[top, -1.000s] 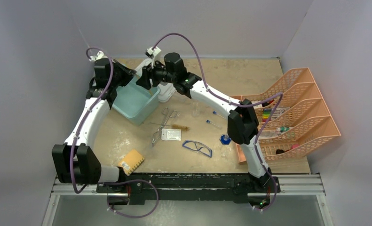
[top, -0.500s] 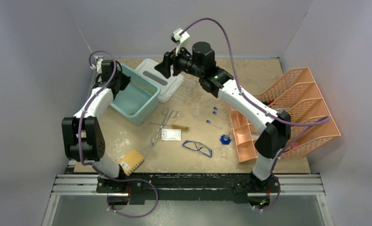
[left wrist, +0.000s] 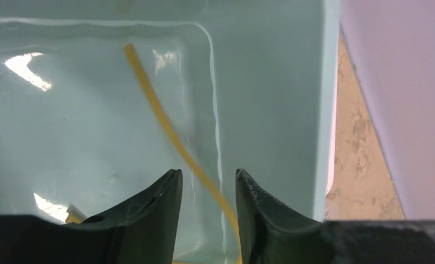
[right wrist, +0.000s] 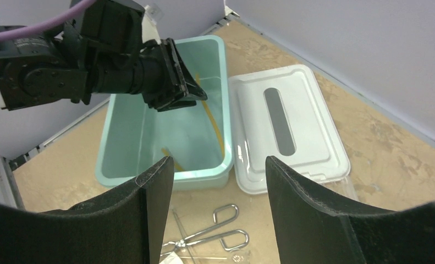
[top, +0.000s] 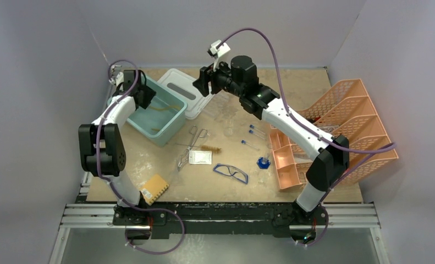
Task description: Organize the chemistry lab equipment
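Observation:
Tan rubber tubing (left wrist: 149, 93) lies inside the teal bin (left wrist: 270, 82), running between the fingers of my left gripper (left wrist: 208, 176) without touching them. That gripper (top: 144, 94) is open and sits over the bin's far left corner. From the right wrist, the tubing (right wrist: 218, 129) shows against the bin's right wall. My right gripper (right wrist: 219, 160) is open and empty, high over the white lid (right wrist: 308, 110). Metal tongs (top: 193, 140), a bristle brush (top: 210, 148), a white packet (top: 199, 158), safety glasses (top: 230, 172) and blue-capped test tubes (top: 254, 131) lie on the table.
The peach organiser (top: 341, 137) stands at the right edge. A yellow-orange spiral notebook lies near the front left. A small blue item (top: 263, 162) rests by the organiser. The lid (top: 171, 77) lies right of the bin (top: 165, 132). Walls enclose the table.
My left gripper has opened and the tubing now lies loose in the bin. The right arm has swung up and to the right, away from the bin.

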